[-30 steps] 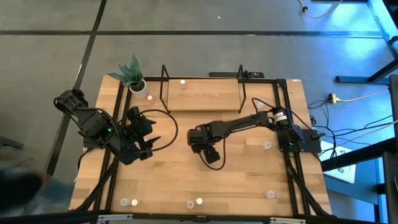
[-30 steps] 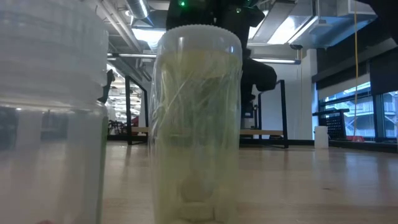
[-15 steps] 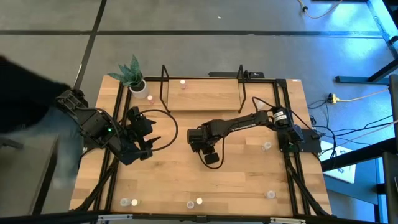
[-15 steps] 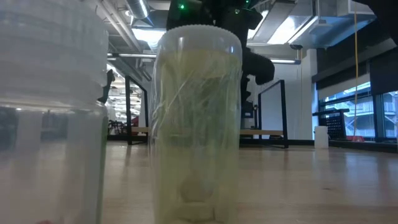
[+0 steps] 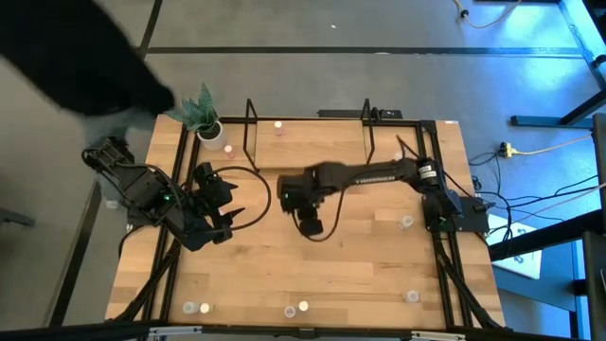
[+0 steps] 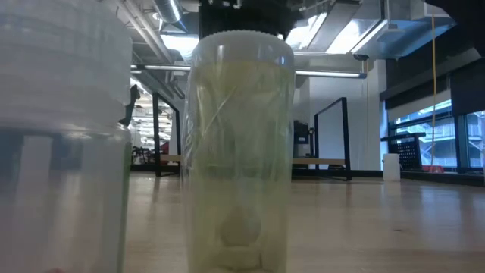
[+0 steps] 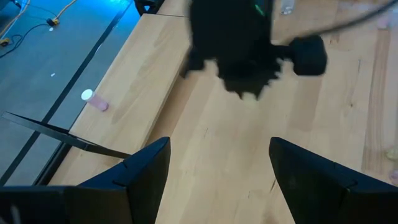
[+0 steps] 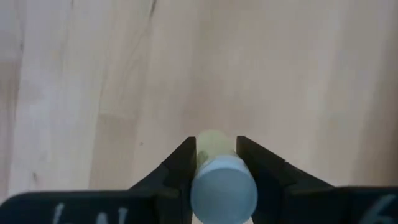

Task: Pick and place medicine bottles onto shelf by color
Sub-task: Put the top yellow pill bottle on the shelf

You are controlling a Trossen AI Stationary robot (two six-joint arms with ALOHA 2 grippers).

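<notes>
Two dark jointed arms point(image 5: 365, 177) trail looping black cables point(image 5: 248, 194); flat black fingers point(image 7: 144, 168).

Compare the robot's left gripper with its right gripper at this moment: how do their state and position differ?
The left gripper is open and empty; the right gripper is shut on a medicine bottle. The left gripper sits near the table's left side; the right gripper is over the middle, near the shelf. Both have two dark fingers.

Beyond the light wooden worktop point(image 5: 379, 265) lay grey floor point(image 5: 331, 85) with dark seams, while ceiling ducts point(image 6: 394, 30) and right-hand windows point(image 6: 443, 144) showed behind.
</notes>
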